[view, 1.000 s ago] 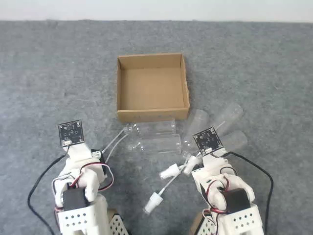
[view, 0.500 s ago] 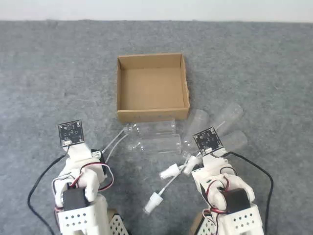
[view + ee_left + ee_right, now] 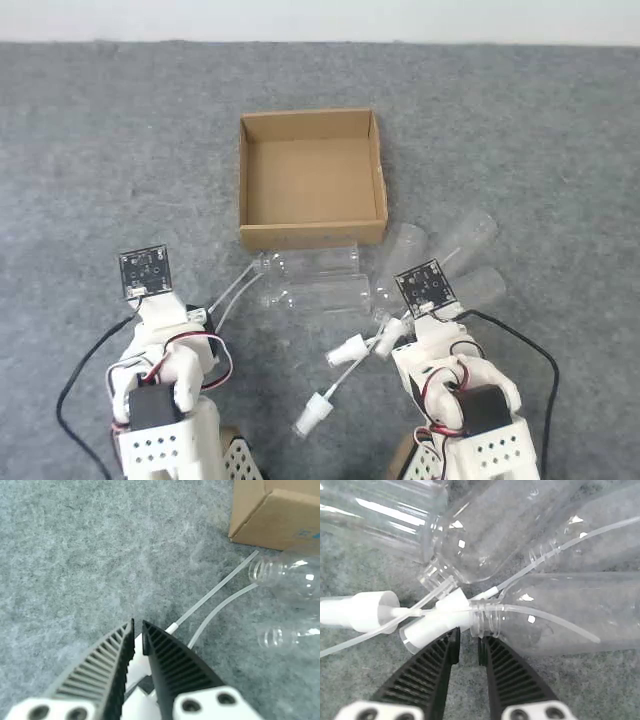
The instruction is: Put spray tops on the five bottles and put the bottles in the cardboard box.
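Near the bottles (image 3: 320, 292) by the cardboard box (image 3: 312, 235), the left pincer (image 3: 138, 626) and right pincer (image 3: 469, 635) sit closed.

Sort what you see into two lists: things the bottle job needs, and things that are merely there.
Needed: bottles, spray tops, box.
Merely there: grey mat, white wall.

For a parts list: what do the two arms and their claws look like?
The left arm and right arm are white plastic with black motors, red, white and black wires, a looping black cable and a small square black board at the wrist. The left claw and right claw have black, ridged, tapering fingers.
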Motion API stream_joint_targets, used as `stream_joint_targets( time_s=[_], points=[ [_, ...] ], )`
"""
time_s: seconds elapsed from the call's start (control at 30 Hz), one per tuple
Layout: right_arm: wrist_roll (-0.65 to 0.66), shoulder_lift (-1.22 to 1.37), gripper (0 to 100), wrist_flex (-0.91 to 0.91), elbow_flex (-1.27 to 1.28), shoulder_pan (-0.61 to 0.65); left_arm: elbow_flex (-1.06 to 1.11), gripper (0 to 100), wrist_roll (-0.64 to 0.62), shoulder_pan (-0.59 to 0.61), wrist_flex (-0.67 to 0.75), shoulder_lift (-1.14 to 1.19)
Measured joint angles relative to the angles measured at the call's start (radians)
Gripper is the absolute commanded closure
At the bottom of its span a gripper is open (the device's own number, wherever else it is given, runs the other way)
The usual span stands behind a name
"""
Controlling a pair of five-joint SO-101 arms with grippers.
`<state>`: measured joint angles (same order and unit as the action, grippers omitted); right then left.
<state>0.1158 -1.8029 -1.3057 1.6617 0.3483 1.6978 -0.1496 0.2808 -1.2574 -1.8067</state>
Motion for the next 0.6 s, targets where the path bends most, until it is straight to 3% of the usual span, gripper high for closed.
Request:
stream_joint_targets(
  time_s=[0.47,0.6],
  points=[
    [0.0,0.0,97.5,0.0,0.0,0.0,0.0,98,-0.003,-0.003,0.0,0.0],
    [0.0,0.0,97.5,0.0,0.0,0.0,0.0,98,-0.002,-0.071,0.0,0.0]
  ],
)
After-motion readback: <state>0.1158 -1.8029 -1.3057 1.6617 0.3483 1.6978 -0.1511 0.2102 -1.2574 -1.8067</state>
